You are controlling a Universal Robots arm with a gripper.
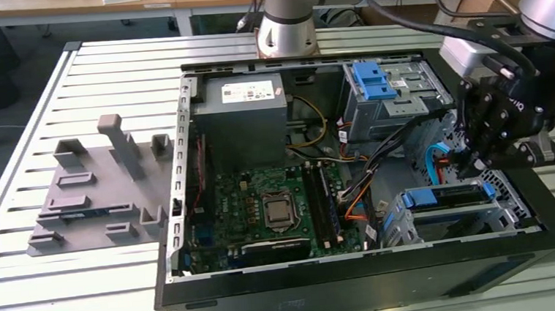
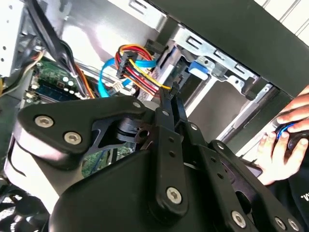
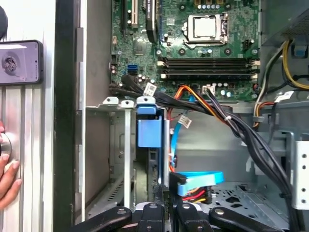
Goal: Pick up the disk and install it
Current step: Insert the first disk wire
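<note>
The disk (image 1: 444,197) sits in the lower drive cage of the open computer case, at the exterior view's right, with its blue carrier edge showing. In the first wrist view the blue carrier (image 3: 147,129) stands in the metal bay, and the second wrist view shows a bit of it (image 2: 198,68). My gripper (image 1: 474,162) hangs just above and beside that cage, inside the case. Its thin fingers (image 2: 172,99) are nearly closed, most likely on something thin. The fingertips (image 3: 164,191) point at the bay next to a blue flat cable and its connector (image 3: 195,182).
A motherboard (image 1: 266,207), a grey power supply (image 1: 242,106) and an upper cage with a blue latch (image 1: 375,82) fill the case. Cable bundles (image 2: 133,65) run close to the fingers. A person's hand (image 2: 285,140) rests outside the case wall. A grey fixture (image 1: 104,189) stands on the table.
</note>
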